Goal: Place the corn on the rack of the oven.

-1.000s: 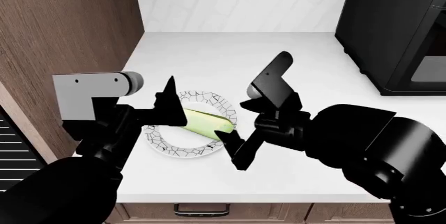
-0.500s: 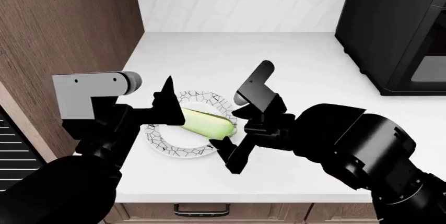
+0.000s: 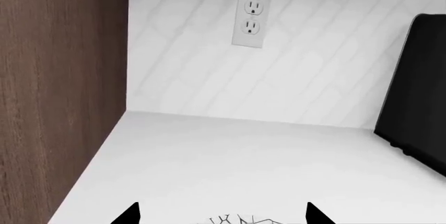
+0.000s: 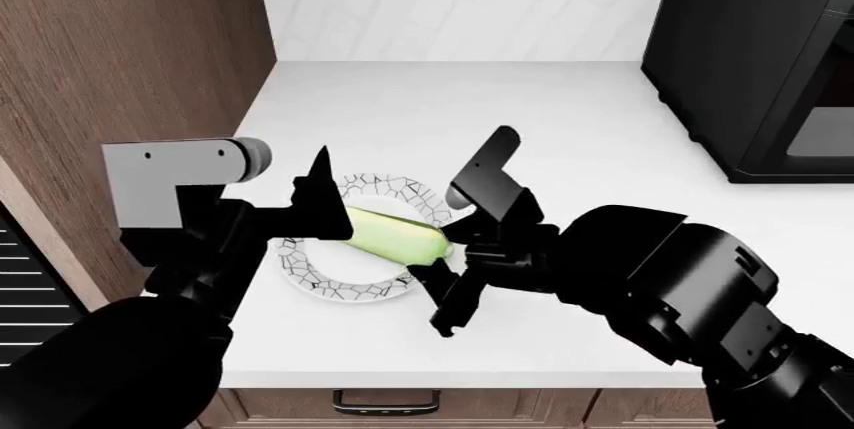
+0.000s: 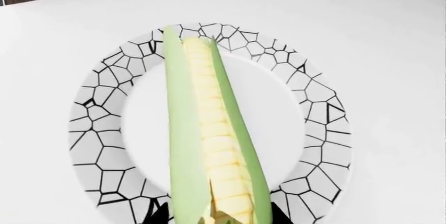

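Note:
The corn [image 5: 209, 145] lies lengthwise on a white plate with a black crackle rim [image 5: 97, 130], its yellow kernels showing between pale green husk. In the head view the corn [image 4: 394, 234] rests on the plate [image 4: 314, 274] near the counter's front. My right gripper [image 5: 217, 216] [image 4: 447, 249] is open, with a fingertip [image 5: 156, 214] on each side of the cob's near end. My left gripper [image 4: 320, 199] [image 3: 221, 216] hangs open and empty over the plate's far edge. At the lower left edge are thin pale bars on a dark area [image 4: 24, 279]; I cannot tell if this is the oven's rack.
A tall brown cabinet panel [image 4: 134, 39] bounds the white counter [image 4: 561, 109] on the left. A black countertop appliance [image 4: 754, 59] stands at the back right. A tiled backsplash with an outlet [image 3: 251, 18] closes the rear. A drawer handle [image 4: 384, 404] sits below the counter's front edge.
My right arm has moved left and down, bringing its fingers around the corn's near end. The corn, the plate and my left arm have stayed put.

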{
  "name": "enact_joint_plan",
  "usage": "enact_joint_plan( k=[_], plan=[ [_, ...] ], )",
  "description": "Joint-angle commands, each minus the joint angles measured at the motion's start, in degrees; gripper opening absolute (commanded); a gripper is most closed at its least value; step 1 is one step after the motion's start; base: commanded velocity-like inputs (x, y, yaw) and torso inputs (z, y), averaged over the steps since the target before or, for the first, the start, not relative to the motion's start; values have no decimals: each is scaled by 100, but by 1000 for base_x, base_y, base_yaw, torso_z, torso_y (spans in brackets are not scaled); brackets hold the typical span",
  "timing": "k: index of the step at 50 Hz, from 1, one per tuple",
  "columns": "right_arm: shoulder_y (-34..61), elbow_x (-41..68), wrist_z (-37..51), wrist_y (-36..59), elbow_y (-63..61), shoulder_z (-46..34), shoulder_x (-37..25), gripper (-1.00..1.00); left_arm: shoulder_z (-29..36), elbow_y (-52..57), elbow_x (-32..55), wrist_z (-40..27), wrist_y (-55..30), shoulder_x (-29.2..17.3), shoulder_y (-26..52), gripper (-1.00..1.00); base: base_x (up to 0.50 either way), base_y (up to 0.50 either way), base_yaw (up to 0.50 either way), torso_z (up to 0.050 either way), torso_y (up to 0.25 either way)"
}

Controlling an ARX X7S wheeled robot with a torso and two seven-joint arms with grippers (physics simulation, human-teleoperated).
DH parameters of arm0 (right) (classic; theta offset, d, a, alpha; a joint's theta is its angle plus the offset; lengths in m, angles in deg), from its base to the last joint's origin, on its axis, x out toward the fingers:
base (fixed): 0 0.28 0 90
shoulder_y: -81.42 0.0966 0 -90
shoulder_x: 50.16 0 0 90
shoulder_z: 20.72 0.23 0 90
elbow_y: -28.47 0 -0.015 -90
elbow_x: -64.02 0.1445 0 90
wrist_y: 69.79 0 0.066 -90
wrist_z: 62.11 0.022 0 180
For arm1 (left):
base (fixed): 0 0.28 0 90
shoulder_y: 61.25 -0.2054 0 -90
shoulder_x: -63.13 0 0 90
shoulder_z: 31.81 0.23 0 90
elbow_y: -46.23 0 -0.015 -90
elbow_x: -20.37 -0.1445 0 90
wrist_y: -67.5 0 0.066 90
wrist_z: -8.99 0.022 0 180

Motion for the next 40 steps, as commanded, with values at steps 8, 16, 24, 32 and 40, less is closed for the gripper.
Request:
enact_joint_plan(
  k=[8, 16, 24, 32, 40],
  plan=[
    [80, 72, 115, 116, -275, 79, -92, -100, 44, -22, 75, -23, -10, -42, 47, 100, 0, 0, 0, 0, 0],
    [118, 263, 349, 265, -700, 350, -240, -100, 10, 88, 195, -133, -90, -55, 107, 100, 0, 0, 0, 0, 0],
    [100, 591, 720, 456, -1243, 807, -417, -100, -30, 203, 293, -203, -119, -83, 144, 100, 0, 0, 0, 0, 0],
    [-194, 930, 1364, 628, -1720, 1372, -573, -100, -130, 375, 442, -261, -111, -114, 185, 100, 0, 0, 0, 0, 0],
    [-393, 1146, 1780, 757, -2015, 1707, -702, -100, -131, 459, 487, -284, -100, -153, 181, 100, 0, 0, 0, 0, 0]
  ],
)
